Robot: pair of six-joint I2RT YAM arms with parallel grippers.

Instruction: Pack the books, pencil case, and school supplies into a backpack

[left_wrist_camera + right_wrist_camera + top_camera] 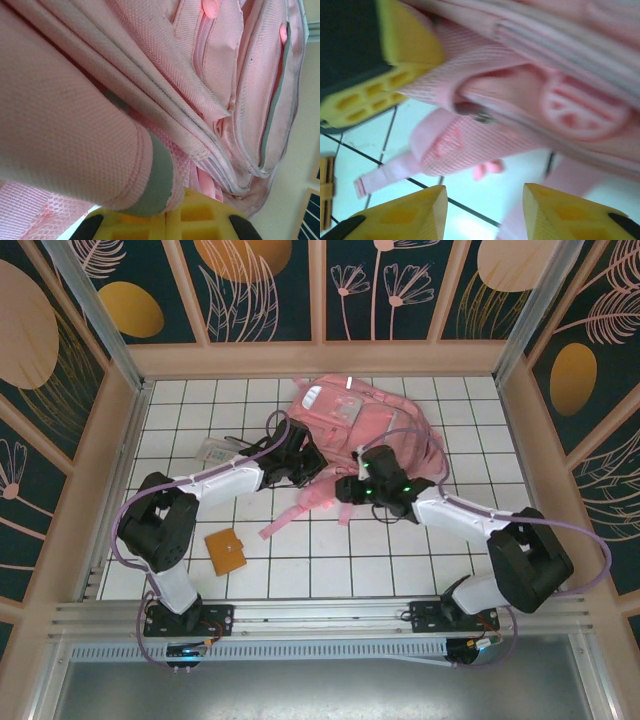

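Well, we see the left claw (165, 220) closed at the backpack's (350, 425) left edge, seemingly pinching a fold of its pink fabric. Our right claw (485, 210) is open, holding nothing, just beside the backpack's near edge, above a strap (385, 175). We find the notebook (225, 551) well apart by the left arm, and the case (213, 451) near the backpack's left side.
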